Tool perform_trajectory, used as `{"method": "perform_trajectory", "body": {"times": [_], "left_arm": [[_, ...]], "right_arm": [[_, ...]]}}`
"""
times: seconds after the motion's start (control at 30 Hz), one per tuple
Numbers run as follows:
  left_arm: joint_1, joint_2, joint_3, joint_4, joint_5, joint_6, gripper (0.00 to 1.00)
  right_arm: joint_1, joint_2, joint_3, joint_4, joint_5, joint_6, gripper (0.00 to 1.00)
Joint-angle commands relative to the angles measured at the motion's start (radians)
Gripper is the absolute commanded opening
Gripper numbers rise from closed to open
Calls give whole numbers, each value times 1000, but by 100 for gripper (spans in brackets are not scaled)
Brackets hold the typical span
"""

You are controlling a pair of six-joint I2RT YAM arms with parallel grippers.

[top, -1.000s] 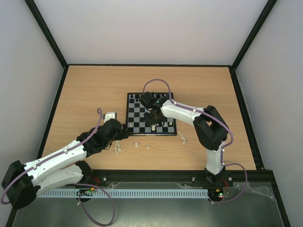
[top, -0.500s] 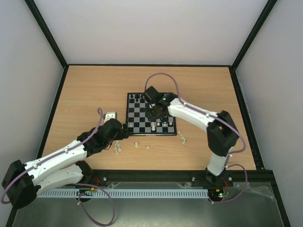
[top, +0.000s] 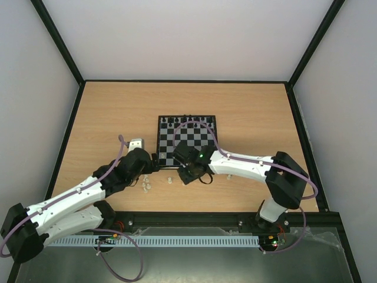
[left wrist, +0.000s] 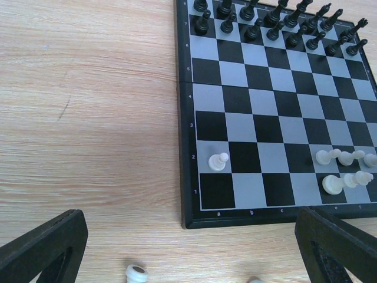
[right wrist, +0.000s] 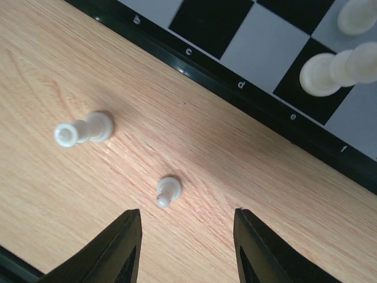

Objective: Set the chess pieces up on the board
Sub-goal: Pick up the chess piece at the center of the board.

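jaws of the right gripper (right wrist: 187,227) stand apart, empty, above a tiny cream-white plastic pawn (right wrist: 167,191) on the light wooden table (right wrist: 265,194), just off the small black-and-grey checked chessboard (right wrist: 259,44). the left gripper (left wrist: 188,236) gapes wide, empty, near the board's corner.

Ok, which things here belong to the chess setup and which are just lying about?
Part of the job: the board, the white pieces on it, the black pieces in the far rows, the loose white pieces on the table.
Not part of it: a pale box by the left wrist, perhaps the arm's own.
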Motion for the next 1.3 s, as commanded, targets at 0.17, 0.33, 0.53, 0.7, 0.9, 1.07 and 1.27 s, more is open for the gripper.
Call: {"method": "perform_trajectory", "body": {"times": [0.17,0.33,0.53,0.7,0.9,1.07,1.27], "left_arm": [[-3,-30,-6,-25,-14,-15,100],[-3,-35,-12,-27,-16,-17,100],[-3,-37,-15,-25,-18,-13,99],[-3,-34,-19,-20,-18,-11,100],[-3,-34,-24,-16,-16,-9,99],[-2,-34,-25,-15,-16,-9,99],[-3,-32,-27,-9,-12,-9,99]], "right_arm": [[34,109,-29,66,-8,50,41],[45,164,-13,82,-16,51,36],[48,184,2,64,4,59,16],[48,164,10,43,22,63,10],[48,145,23,15,38,65,29],[48,129,34,0,45,68,22],[48,117,37,-22,54,67,13]]}}
